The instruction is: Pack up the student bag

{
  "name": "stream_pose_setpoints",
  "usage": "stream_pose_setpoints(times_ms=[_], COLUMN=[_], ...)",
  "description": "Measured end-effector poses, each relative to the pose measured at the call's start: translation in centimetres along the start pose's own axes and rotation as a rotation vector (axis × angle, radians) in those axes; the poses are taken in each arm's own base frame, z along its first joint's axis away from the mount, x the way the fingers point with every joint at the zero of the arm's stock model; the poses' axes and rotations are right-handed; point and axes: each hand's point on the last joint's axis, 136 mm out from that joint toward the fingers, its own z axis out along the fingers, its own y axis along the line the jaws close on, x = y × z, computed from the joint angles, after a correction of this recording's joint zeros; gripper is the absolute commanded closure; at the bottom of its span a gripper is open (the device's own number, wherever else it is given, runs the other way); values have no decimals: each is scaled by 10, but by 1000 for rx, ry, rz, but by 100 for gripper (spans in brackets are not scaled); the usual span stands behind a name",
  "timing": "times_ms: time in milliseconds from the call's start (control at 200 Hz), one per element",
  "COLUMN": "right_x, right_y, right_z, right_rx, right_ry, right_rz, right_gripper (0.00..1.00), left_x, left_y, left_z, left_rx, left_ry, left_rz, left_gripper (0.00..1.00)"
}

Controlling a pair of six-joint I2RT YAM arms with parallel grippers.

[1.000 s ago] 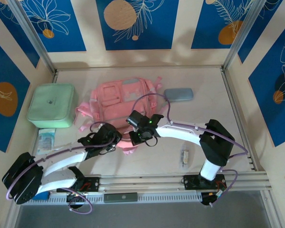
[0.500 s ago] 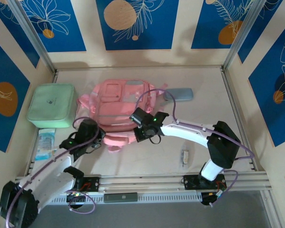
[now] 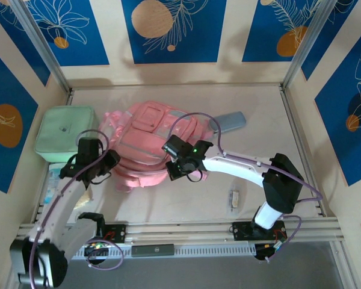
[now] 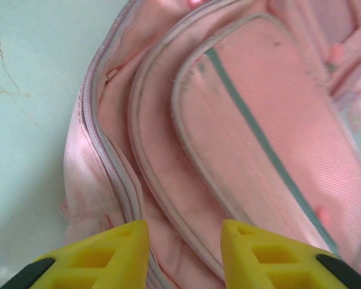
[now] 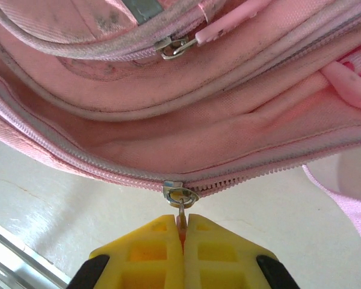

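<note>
Near the middle of the tabletop (image 3: 265, 120), a little left of centre, lies the student bag (image 3: 145, 141), a soft pink backpack with its front pockets facing up and a long zip running along its near edge. On that zip, the zipper pull (image 5: 181, 208) is clenched between the shut yellow fingers of the right pincer (image 5: 183, 232), which reaches in from the near side. This grip looks meant for drawing the slider along the teeth so the main compartment can be opened for packing. At the bag's left end the left pincer (image 4: 183, 232) hovers over a seam, released, its fingers apart with only fabric showing below the gap. It is probably placed there to steady the bag against the pull, though I cannot tell whether it touches the cloth. Just left of the bag sits a mint-green square case (image 3: 65, 132), and a grey-blue pouch (image 3: 227, 121) lies at the bag's far right corner. Both seem to be waiting as contents.
</note>
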Motion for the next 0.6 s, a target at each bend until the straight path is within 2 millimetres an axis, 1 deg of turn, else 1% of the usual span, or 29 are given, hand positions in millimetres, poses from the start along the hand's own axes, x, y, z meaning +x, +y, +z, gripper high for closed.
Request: stream_pose_setpoints(times_ms=[55, 120, 170, 215, 285, 345, 455, 600], right_x=[0, 1, 1, 1, 3, 5, 8, 10], right_y=[0, 2, 2, 2, 1, 1, 0, -3], right_z=[0, 0, 0, 1, 3, 4, 7, 11], right_rx=[-1, -2, -1, 0, 3, 5, 11, 20], right_ry=[0, -1, 0, -3, -2, 2, 6, -2], right_rz=[5, 7, 10, 12, 13, 15, 14, 14], right_gripper=[100, 100, 100, 100, 100, 100, 100, 100], left_x=[4, 16, 32, 46, 71, 87, 107, 132], left_y=[-6, -15, -22, -27, -33, -37, -47, -68], left_z=[-14, -28, -35, -37, -33, -28, -18, 0], left_rx=[49, 125, 183, 213, 216, 196, 170, 159], left_ry=[-27, -40, -21, 7, 76, 117, 150, 151], left_rz=[-13, -33, -43, -49, -46, -40, -41, -75], left_gripper=[60, 59, 58, 56, 52, 49, 45, 41])
